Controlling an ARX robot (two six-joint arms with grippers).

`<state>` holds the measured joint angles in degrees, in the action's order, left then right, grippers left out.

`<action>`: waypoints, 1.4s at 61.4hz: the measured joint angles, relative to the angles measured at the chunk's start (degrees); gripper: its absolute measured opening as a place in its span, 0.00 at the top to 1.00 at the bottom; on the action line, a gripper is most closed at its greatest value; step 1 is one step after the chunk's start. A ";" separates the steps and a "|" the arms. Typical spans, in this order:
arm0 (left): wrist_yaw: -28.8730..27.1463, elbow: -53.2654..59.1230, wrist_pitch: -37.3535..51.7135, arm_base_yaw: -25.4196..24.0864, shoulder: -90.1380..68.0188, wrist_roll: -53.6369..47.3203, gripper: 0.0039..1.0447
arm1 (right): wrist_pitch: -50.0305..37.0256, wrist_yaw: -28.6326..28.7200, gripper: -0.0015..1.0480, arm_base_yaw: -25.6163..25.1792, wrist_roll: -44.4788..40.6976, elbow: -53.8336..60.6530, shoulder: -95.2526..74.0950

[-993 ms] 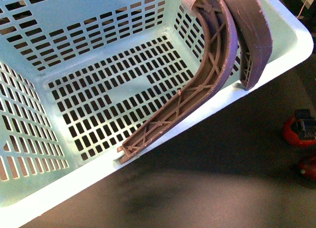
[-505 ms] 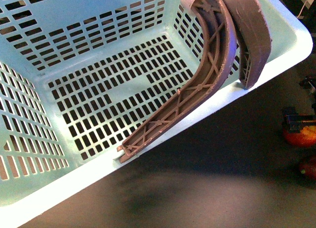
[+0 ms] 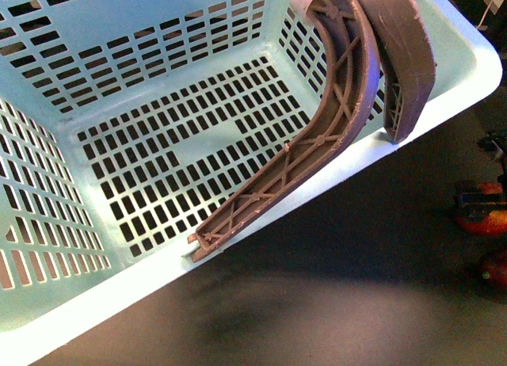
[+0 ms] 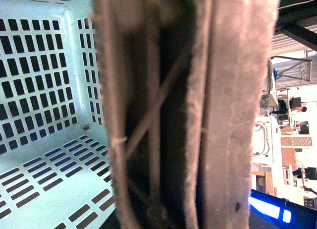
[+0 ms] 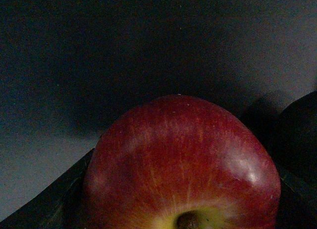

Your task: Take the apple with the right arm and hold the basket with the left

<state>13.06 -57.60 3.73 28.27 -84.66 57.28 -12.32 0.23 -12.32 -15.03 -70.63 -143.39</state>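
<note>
Right jaws clamped on apple | left jaws at basket handles, closure unclear

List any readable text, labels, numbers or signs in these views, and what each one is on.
None readable.
No print or label shows on the basket or its handles.
No sticker shows on the apple.
The blue lit panel in the background of the left wrist view is too blurred to read.
</note>
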 joint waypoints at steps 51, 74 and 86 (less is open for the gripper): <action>0.00 0.00 0.00 0.02 0.00 -0.02 0.85 | -2.38 24.61 0.24 2.40 -2.95 26.58 61.66; 0.00 -0.02 0.00 0.00 0.00 -0.02 0.85 | -5.66 19.67 0.24 20.76 4.96 27.30 67.67; 0.00 -0.02 0.00 0.02 0.02 -0.02 0.85 | -7.80 15.63 0.24 28.39 6.03 27.39 63.12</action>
<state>13.06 -57.63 3.73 28.29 -84.64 57.25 -20.12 15.86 16.08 -8.99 -43.24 -80.27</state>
